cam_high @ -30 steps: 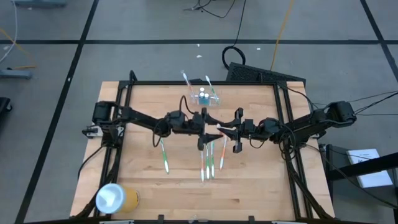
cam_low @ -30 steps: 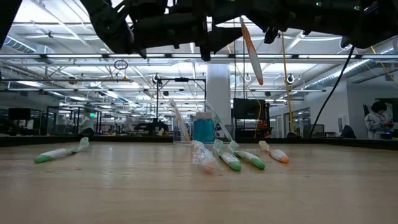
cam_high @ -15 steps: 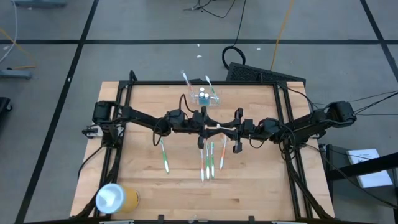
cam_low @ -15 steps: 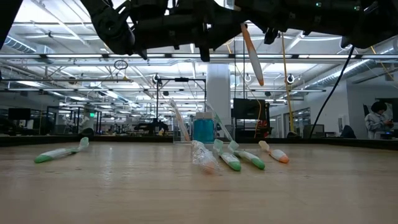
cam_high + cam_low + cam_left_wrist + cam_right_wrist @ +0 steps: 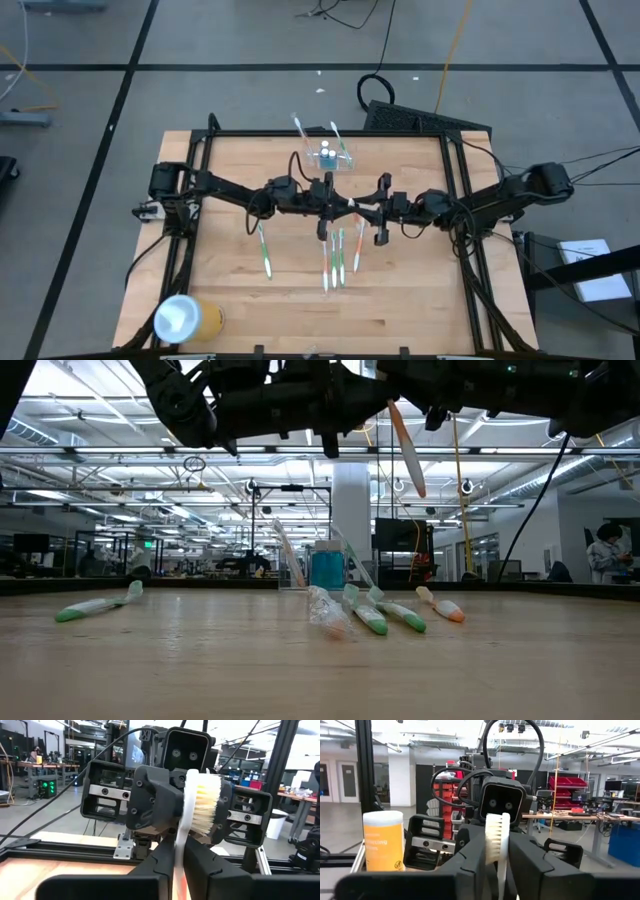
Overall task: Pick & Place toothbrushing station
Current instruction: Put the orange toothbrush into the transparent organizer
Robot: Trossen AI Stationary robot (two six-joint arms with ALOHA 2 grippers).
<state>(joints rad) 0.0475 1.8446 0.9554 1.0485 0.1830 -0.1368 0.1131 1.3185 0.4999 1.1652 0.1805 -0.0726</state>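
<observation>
- Held in the air above the table's middle, centre of the high view: a toothbrush (image 5: pixel 350 207), white bristles and pale handle, caught between two grippers that face each other.
- Left gripper (image 5: pixel 332 203) pressed together on the handle, dark fingers (image 5: pixel 162 865) either side of it in the left wrist view.
- Right gripper (image 5: pixel 368 210) also flanking the same brush in the right wrist view; whether squeezing or loosening, cannot tell.
- In the low view, upper centre: orange-tinted handle hanging tilted, nearly upright, under the arms.
- Toothbrushing station (image 5: pixel 331 156) standing on the table near its far edge, upper centre of the high view, just above both grippers in the picture; blue item inside, two brushes leaning out.
- Station's long axis across the frame, left to right.
- Both grippers about equally near the station, the left a touch closer; move judged to run straight up-frame from the handover point.
- Other brushes (image 5: pixel 337 258) lying loose below the grippers, lower centre.
</observation>
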